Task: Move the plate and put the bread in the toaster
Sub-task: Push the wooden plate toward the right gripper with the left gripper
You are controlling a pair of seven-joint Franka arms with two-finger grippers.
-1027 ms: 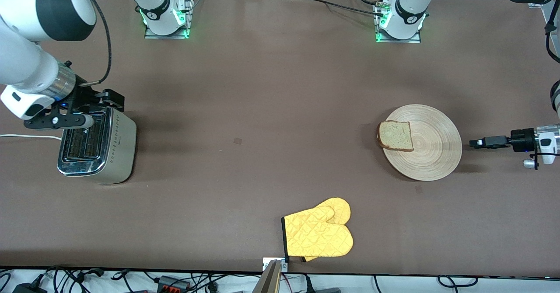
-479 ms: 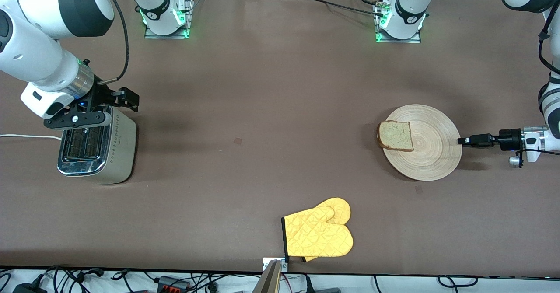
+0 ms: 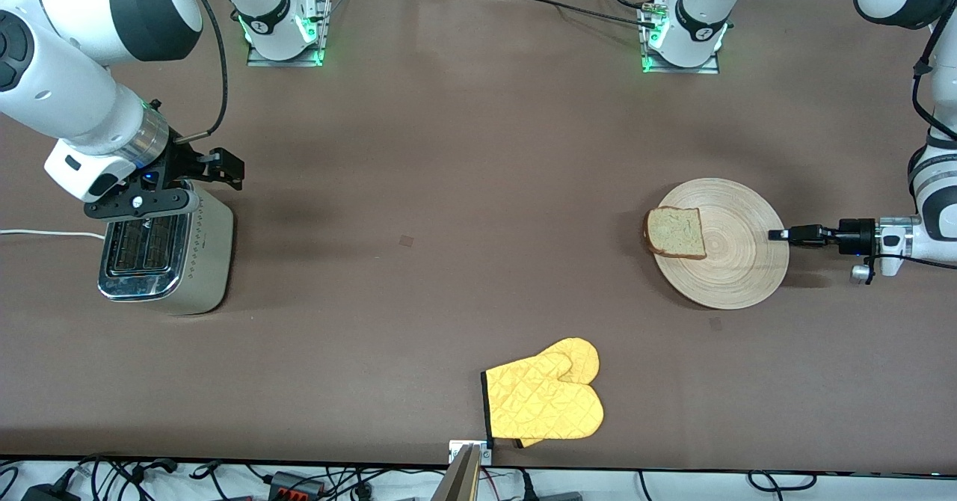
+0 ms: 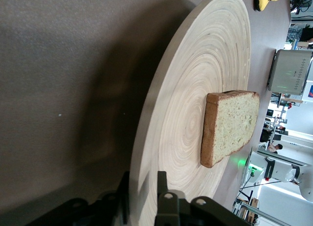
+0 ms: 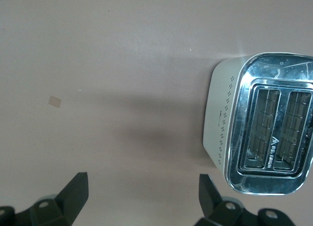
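Left wrist view: my left gripper has its fingers pinched on the rim of the wooden plate, at the left arm's end of the desk. The bread, soft with a brown crust, lies flat on the ring-grained wood. I judge the plate should slide level and slowly. My right gripper, spread wide, hovers beside the chrome-topped toaster.
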